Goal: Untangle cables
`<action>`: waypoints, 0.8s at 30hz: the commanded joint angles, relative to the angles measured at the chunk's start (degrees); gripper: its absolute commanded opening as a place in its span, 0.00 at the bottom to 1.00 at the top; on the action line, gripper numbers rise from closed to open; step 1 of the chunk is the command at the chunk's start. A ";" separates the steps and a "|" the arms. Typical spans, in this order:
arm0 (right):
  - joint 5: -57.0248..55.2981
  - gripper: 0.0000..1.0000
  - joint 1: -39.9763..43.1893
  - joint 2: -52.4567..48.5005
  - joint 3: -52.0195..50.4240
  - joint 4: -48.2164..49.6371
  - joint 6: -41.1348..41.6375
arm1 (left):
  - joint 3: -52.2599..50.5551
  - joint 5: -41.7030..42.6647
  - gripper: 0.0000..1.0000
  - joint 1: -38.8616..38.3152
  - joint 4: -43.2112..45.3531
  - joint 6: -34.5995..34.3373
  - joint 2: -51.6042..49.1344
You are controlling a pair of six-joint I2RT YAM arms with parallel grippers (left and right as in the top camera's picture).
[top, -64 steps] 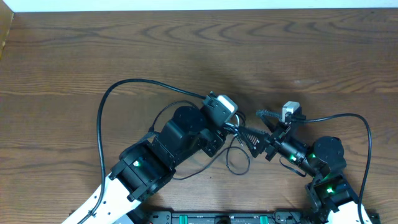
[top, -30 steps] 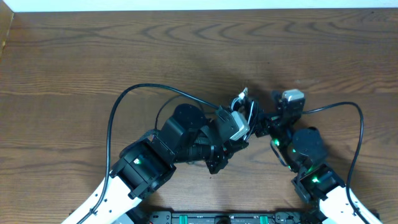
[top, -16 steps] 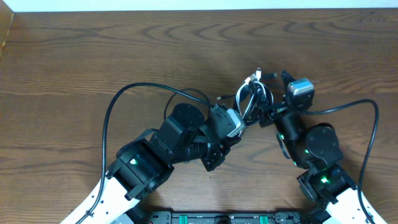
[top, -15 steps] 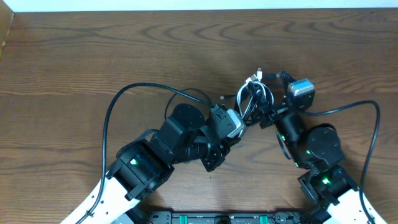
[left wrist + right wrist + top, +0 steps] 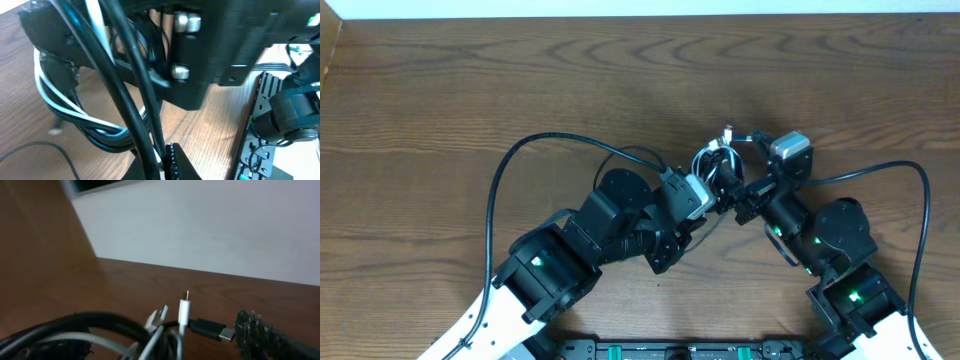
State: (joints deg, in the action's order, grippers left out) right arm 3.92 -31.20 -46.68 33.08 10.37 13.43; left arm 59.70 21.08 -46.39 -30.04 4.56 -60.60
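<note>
The cables (image 5: pixel 721 160), one white and two black, hang in a tangled bunch between my two grippers near the table's middle. My left gripper (image 5: pixel 710 188) is shut on them. In the left wrist view, black and white strands (image 5: pixel 107 135) run down into the pinch between its fingers (image 5: pixel 176 162). My right gripper (image 5: pixel 743 183) is open beside the bunch. In the right wrist view a white plug (image 5: pixel 183 311) and a black plug (image 5: pixel 210 328) stick out just left of one rough finger pad (image 5: pixel 257 336), not touching it. Its other finger is mostly hidden.
Thick black robot cables arc over the wooden table (image 5: pixel 470 80) on the left (image 5: pixel 550 140) and right (image 5: pixel 910 185). The right arm's black body (image 5: pixel 225 45) looms close in the left wrist view. A black rail (image 5: pixel 670 351) runs along the near edge.
The bunch, which my left gripper already held two seconds ago, is still held at about the same height. In the last half second my right gripper and the bunch drifted slightly left and toward the near side.
</note>
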 commanded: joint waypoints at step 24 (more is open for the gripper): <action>-6.99 0.89 -0.13 1.57 1.55 7.41 2.82 | -0.24 -1.29 0.08 0.09 -3.76 1.14 -7.69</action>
State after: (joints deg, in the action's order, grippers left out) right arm -3.36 -31.40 -46.65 33.08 17.39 14.26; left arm 59.70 19.97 -46.28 -32.80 4.75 -67.33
